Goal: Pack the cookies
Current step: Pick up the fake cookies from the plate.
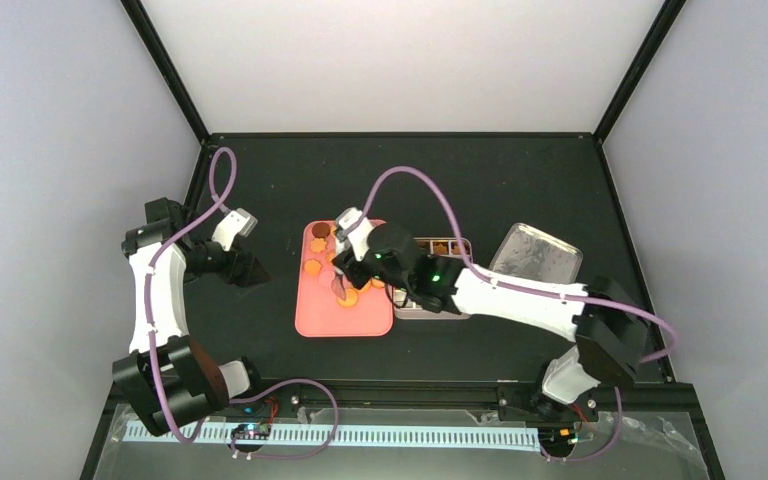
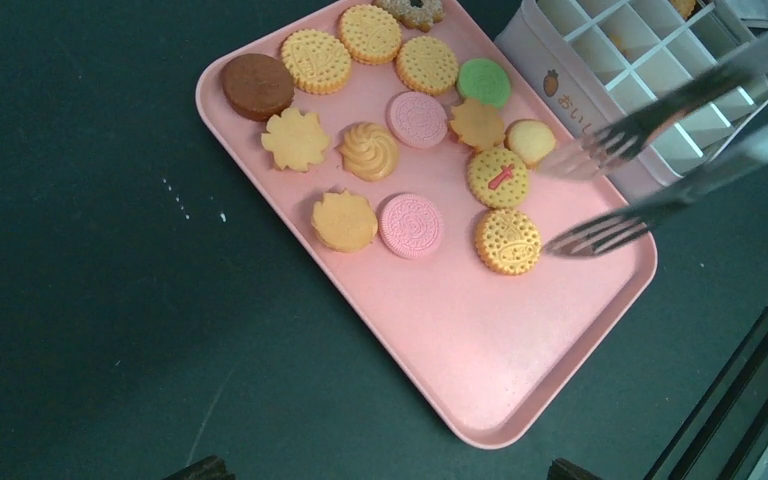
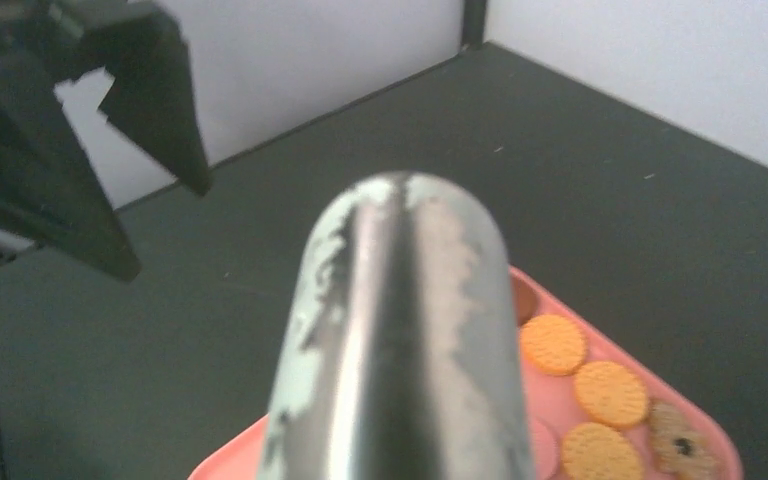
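Note:
Several cookies (image 2: 410,226) lie on a pink tray (image 2: 520,350), mostly orange, with two pink, one green (image 2: 484,82) and one dark brown (image 2: 257,85). My right gripper (image 1: 352,260) hangs over the tray, shut on metal tongs (image 2: 660,110). The tongs' forked tips stand apart just right of two orange cookies (image 2: 507,241), holding nothing. In the right wrist view the tongs' handle (image 3: 400,340) hides the fingers. My left gripper (image 2: 384,470) is open and empty, over the dark table off the tray's left side (image 1: 245,268).
A white compartment box (image 2: 650,90) sits against the tray's right side, with a few cookies in its far row (image 1: 443,246). A metal lid (image 1: 535,255) lies further right. The table's black front rail (image 1: 410,385) runs along the near edge.

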Tool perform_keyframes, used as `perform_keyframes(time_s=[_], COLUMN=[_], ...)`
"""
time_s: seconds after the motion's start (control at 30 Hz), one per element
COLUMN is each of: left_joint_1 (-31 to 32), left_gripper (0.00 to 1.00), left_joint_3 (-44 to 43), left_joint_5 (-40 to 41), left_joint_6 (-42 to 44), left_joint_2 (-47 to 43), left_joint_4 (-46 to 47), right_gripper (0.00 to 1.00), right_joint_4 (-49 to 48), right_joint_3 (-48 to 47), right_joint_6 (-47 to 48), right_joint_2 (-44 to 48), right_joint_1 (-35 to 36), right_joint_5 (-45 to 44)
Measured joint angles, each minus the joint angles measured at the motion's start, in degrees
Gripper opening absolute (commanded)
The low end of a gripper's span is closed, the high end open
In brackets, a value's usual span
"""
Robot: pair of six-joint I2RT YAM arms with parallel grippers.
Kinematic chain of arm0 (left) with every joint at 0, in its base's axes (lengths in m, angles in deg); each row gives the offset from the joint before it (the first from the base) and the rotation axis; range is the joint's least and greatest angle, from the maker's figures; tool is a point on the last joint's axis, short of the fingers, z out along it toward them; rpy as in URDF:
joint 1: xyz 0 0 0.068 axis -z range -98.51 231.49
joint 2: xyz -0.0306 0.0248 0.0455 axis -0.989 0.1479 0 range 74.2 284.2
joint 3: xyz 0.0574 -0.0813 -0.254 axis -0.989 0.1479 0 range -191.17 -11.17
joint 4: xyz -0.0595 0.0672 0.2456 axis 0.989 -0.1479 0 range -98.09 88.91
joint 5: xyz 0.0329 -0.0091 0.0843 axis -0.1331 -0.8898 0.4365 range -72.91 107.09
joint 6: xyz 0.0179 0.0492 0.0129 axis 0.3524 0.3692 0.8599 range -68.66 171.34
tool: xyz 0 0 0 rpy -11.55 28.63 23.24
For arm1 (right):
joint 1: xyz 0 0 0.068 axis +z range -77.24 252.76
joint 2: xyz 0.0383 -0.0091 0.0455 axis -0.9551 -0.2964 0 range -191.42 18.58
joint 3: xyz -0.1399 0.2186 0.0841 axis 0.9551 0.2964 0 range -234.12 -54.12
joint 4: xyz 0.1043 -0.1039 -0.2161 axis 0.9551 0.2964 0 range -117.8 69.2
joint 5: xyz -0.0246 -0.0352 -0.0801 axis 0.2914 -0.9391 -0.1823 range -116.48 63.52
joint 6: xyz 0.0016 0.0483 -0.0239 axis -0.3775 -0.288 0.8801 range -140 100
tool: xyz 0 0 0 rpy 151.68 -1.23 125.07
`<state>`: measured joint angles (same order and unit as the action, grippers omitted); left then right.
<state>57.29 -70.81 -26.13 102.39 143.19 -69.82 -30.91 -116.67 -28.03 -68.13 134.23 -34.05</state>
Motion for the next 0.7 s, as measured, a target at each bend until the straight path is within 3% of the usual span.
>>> perform_keyframes(time_s=[0.27, 0.7], left_joint_1=[0.0, 0.0], left_gripper=[0.84, 0.84], left_joint_3=[0.0, 0.0], left_joint_5=[0.2, 0.2], left_joint_6=[0.0, 0.0], left_joint_2=[0.0, 0.0], left_joint_4=[0.0, 0.0], right_gripper=[0.38, 0.39], right_joint_4=[-0.5, -1.6], right_joint_3=[-2.0, -2.3], right_joint_6=[0.5, 2.5], right_joint_2=[-8.9, -9.2], right_joint_1=[3.0, 3.1], right_joint_5=[1.0, -2.9])
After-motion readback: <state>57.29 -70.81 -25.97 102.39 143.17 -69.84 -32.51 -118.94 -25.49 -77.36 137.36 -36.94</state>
